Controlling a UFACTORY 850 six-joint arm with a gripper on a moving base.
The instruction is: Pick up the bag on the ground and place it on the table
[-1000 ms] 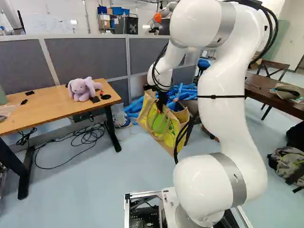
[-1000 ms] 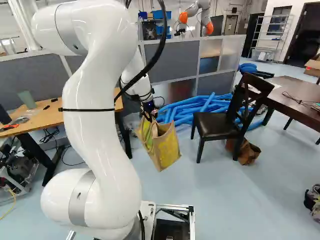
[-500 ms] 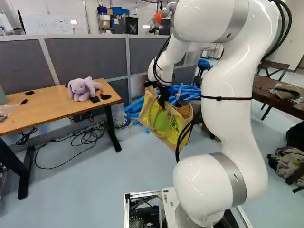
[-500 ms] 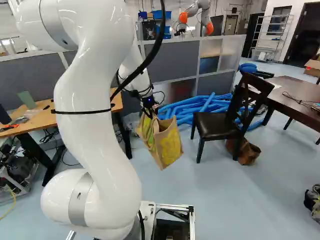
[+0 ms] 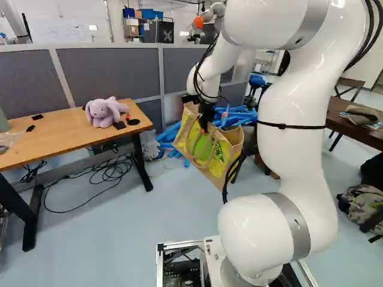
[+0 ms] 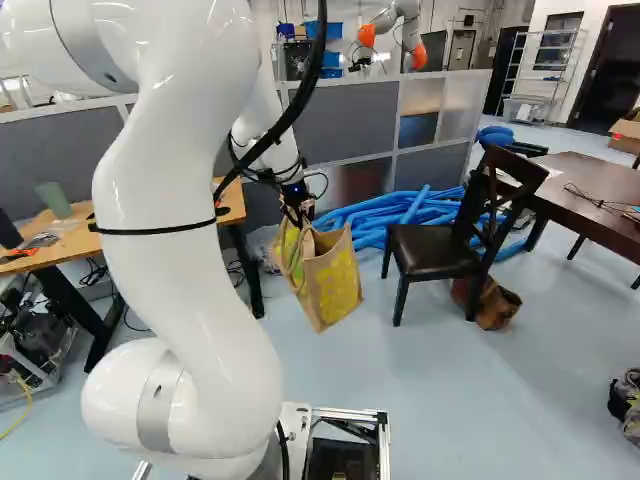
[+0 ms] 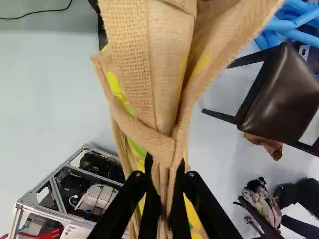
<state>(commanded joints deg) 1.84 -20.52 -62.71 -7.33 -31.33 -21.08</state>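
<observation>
Tan and yellow in the left base view: bag (image 5: 222, 156), airborne, hoisted slightly higher with the arm (image 5: 293, 155); probably ready for carrying, destination uncertain. Wooden table (image 5: 66, 133), edge at ten o'clock from it. In the right base view, chair (image 6: 430, 252) at three, dark table (image 6: 590, 182) beyond; likeliest room toward six, over floor (image 6: 450, 410). In the wrist view, gripper (image 7: 165, 175) clenched on bag handles (image 7: 149, 138).

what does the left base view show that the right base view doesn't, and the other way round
Only the left base view shows the purple plush rabbit on the wooden desk.

Only the right base view shows the yellow cable on the floor at its left and the cardboard box at its right edge.

Both show the bag hanging from the tool, the desk, the blue tubes and the dark table.
</observation>
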